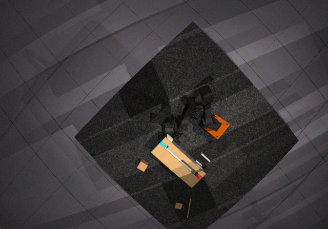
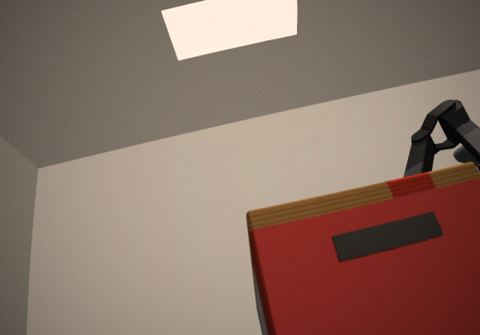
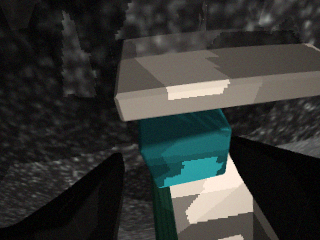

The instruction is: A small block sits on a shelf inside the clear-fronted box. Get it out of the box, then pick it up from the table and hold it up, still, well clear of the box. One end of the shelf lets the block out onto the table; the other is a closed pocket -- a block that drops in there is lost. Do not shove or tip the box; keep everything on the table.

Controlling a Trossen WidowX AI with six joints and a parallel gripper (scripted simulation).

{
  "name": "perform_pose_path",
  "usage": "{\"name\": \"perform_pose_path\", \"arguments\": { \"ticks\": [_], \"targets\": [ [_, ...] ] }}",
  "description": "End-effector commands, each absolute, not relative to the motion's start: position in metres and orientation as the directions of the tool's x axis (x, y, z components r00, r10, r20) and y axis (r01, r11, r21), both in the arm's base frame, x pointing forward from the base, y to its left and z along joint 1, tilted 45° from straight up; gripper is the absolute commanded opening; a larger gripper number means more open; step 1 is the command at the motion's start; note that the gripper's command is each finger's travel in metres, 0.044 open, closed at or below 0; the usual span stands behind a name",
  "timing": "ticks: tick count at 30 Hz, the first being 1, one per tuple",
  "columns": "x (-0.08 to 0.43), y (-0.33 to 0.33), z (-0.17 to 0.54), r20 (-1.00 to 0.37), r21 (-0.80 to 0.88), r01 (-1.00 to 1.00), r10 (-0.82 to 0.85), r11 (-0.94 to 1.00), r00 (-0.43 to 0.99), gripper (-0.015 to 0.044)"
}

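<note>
In the top view, the gripper (image 1: 167,134) (image 3: 176,152) was at the box's (image 1: 172,159) (image 2: 302,285) 11 o'clock, close to the end with the teal marking (image 1: 162,144). Its fingers stood well over halfway open, short of their full spread, and pinched nothing. The wrist view had one dark fingertip coming in from 8 o'clock and the other from 4 o'clock, with a teal block-shaped piece (image 3: 187,145) showing in the gap between them; whether either finger touched it could not be told. That piece met a pale bar (image 3: 215,82) on its 12 o'clock side, and a pale stepped strip (image 3: 215,200) ran from it toward 6 o'clock. The small block of the task could not be picked out with certainty, so its place could not be told, but the gripper did not have it. From above, the red marking (image 1: 199,176) was at the box's 4 o'clock end. On the table (image 1: 198,49), a wooden cube (image 1: 142,165) lay at the box's 9 o'clock and a smaller cube (image 1: 178,205) at 6 o'clock, with a thin stick (image 1: 189,208) just beside the latter. A short white bar (image 1: 205,157) lay at 3 o'clock. The arm's orange base plate (image 1: 224,125) was between 1 and 2 o'clock from the box.
</note>
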State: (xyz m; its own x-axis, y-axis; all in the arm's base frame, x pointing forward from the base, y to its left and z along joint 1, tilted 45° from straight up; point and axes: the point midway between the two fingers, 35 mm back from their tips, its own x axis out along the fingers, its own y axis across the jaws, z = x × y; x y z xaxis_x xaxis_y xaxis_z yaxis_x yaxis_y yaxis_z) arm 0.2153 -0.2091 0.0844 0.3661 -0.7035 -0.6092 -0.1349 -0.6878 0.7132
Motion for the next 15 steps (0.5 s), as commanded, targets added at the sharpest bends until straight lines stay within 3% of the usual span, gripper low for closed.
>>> {"name": "perform_pose_path", "arguments": {
  "ticks": [1, 7, 11, 15],
  "targets": [
    [0.2130, -0.2108, 0.0781, -0.618, 0.711, -0.123, -0.699, -0.692, 0.360, 0.0285],
    [0.2130, -0.2108, 0.0781, -0.618, 0.711, -0.123, -0.699, -0.692, 0.360, 0.0127],
    [0.2130, -0.2108, 0.0781, -0.618, 0.711, -0.123, -0.699, -0.692, 0.360, 0.0101],
    [0.2158, -0.2027, 0.0865, -0.620, 0.709, -0.124, -0.697, -0.694, 0.360, 0.0000]
  ]
}}
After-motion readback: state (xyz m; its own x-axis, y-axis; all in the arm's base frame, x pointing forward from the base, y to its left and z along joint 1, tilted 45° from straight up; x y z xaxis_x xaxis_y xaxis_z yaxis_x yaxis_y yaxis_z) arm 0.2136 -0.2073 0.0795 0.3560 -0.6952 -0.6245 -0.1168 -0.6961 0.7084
